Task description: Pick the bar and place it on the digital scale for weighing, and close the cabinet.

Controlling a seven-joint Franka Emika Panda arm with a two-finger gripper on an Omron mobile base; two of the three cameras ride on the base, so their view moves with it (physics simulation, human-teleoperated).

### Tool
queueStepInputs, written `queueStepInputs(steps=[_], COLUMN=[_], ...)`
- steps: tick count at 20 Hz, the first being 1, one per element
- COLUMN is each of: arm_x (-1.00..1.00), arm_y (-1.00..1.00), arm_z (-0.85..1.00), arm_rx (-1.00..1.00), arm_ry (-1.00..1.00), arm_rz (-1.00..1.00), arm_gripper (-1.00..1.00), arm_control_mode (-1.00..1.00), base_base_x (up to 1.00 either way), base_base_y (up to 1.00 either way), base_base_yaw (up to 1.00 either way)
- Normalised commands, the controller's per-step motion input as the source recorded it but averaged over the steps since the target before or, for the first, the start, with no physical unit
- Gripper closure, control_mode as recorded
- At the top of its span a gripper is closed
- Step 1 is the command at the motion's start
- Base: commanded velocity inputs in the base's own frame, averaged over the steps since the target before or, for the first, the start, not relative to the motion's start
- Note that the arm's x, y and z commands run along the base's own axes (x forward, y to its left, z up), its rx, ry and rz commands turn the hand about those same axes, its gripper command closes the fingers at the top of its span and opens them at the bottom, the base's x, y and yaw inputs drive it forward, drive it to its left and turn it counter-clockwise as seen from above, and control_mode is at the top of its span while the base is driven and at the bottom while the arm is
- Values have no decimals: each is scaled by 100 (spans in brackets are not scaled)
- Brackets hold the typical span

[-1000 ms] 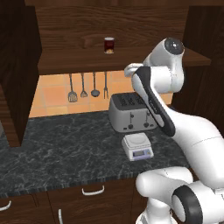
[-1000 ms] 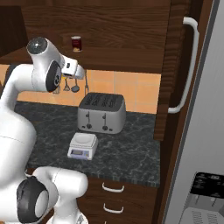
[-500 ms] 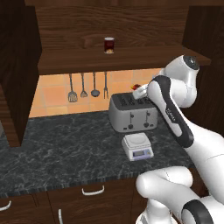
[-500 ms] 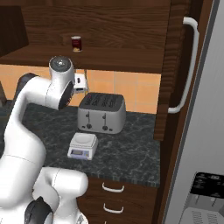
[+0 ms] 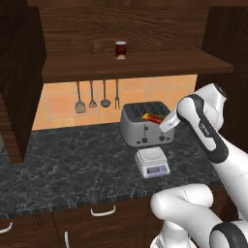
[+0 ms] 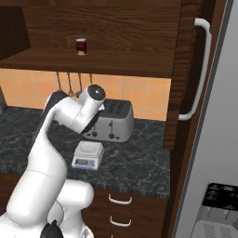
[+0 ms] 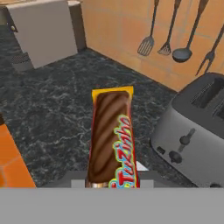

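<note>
left base view: the white arm reaches in from the right, and its gripper [image 5: 162,121] hangs in front of the right end of the grey four-slot toaster [image 5: 144,124], holding the thin yellow and red wrapped snack bar [image 5: 152,117] over the worktop. the small white square digital scale [image 5: 151,162] sits on the dark marbled worktop [image 5: 68,164] just in front of the toaster, its plate bare. the dark brown wooden wall cabinet [image 5: 19,72] stands open, with a short dark red jar [image 5: 120,50] on its shelf

right base view: the scale [image 6: 88,155] lies below the arm's wrist, in front of the toaster [image 6: 113,121]. a cabinet door [image 6: 186,69] with a long silver handle [image 6: 197,69] stands swung out at the right

hand view: the bar [image 7: 111,138] runs up from the bottom, gripped at its lower end, over the worktop [image 7: 52,105]; the toaster [image 7: 192,135] is at the right
</note>
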Motion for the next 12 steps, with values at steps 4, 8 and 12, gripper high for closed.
queueStepInputs(steps=[4,8,12], arm_x=[12,20,15], arm_y=[-5,0,0], arm_z=[-67,-69,-65], arm_rx=[0,0,-3], arm_ry=[1,7,21], arm_rz=[30,18,12], arm_gripper=[100,100,100], arm_control_mode=[-100,-100,-100], base_base_x=[0,0,0], base_base_y=[0,0,0], base_base_yaw=[0,0,0])
